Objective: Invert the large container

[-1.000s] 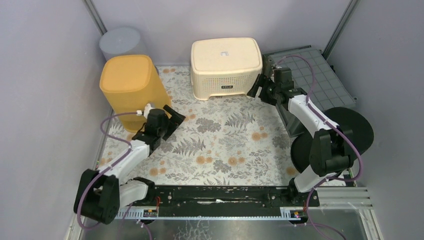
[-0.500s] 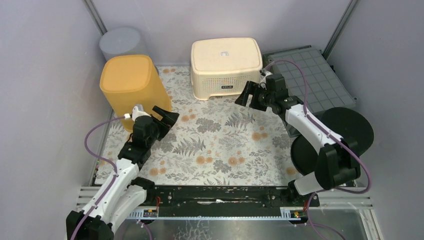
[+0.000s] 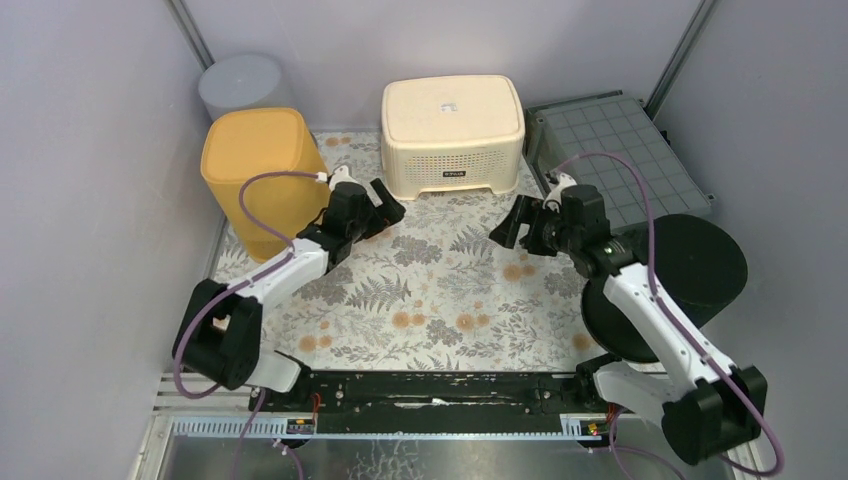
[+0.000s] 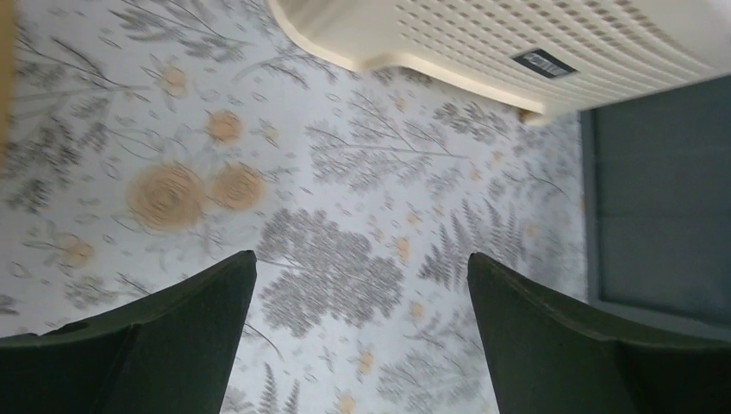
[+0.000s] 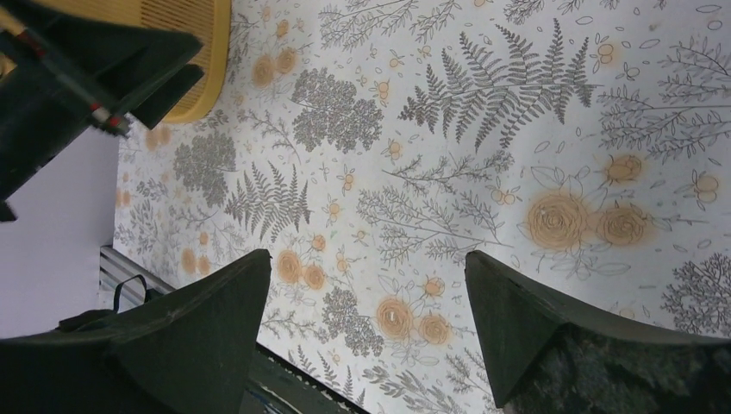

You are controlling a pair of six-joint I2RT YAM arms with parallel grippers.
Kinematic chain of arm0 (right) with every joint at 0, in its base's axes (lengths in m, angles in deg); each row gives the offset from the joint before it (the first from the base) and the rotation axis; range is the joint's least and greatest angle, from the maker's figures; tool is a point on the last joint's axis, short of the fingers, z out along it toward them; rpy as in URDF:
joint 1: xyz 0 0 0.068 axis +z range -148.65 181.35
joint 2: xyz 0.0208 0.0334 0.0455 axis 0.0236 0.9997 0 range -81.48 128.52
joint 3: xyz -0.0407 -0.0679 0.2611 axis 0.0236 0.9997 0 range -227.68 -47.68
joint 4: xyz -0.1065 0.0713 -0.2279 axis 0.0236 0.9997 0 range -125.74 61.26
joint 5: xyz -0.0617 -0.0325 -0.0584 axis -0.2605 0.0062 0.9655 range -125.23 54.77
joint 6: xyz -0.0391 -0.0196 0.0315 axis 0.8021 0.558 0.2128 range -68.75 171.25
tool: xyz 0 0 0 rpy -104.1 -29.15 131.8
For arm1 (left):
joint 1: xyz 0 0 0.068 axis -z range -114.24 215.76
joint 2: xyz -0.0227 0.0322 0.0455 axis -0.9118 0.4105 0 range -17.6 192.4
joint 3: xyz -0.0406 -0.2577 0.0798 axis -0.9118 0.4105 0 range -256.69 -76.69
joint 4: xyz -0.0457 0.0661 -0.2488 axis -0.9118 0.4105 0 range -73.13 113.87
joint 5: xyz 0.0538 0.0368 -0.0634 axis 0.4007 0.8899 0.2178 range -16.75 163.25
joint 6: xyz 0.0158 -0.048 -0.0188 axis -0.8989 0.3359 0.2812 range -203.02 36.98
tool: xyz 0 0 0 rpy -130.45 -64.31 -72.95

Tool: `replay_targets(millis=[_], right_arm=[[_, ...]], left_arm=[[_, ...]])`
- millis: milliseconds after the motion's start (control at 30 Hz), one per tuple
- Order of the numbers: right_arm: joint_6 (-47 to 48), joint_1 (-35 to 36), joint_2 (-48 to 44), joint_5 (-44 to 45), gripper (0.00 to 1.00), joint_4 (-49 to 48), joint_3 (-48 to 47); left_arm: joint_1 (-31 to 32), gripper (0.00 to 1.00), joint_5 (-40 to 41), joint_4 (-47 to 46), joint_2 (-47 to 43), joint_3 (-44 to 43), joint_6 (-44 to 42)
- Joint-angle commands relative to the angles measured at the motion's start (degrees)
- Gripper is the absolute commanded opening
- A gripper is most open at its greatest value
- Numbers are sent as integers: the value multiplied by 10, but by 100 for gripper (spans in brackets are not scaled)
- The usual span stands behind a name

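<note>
Risk lies with your left end effector (image 3: 388, 202): its fingers are spread wide and empty just beside the front corner of the large cream container (image 3: 452, 130), so a careless swing could shove it. Your right end effector (image 3: 508, 222) is also spread, holding nothing, over the floral counter (image 3: 440, 290). The container appears to sit base-up at back centre, as does the yellow bin (image 3: 262, 165). Any contents are hidden.

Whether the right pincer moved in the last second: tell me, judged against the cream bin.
Yes. The right pincer has drawn back toward the near edge, away from the cream bin's right end.
</note>
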State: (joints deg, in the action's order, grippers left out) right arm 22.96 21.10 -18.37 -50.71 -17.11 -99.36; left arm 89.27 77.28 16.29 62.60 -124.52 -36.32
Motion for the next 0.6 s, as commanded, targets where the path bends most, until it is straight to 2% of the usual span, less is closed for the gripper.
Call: replay_targets(millis=[0, 67, 267, 467, 567], right_arm=[[-4, 1, -67, 12, 91, 16, 20], [-5, 1, -85, 13, 91, 19, 29], [-9, 1, -114, 16, 93, 22, 47], [-9, 0, -113, 10, 94, 9, 63], [-5, 1, -105, 9, 94, 0, 73]], left_arm=[[-32, 100, 54, -65, 36, -9, -39], [-44, 100, 71, -98, 41, 12, -39], [-52, 100, 178, -97, 7, 78, -28], [-68, 100, 224, -62, -98, 154, -11], [-70, 100, 220, -44, -172, 193, -10]])
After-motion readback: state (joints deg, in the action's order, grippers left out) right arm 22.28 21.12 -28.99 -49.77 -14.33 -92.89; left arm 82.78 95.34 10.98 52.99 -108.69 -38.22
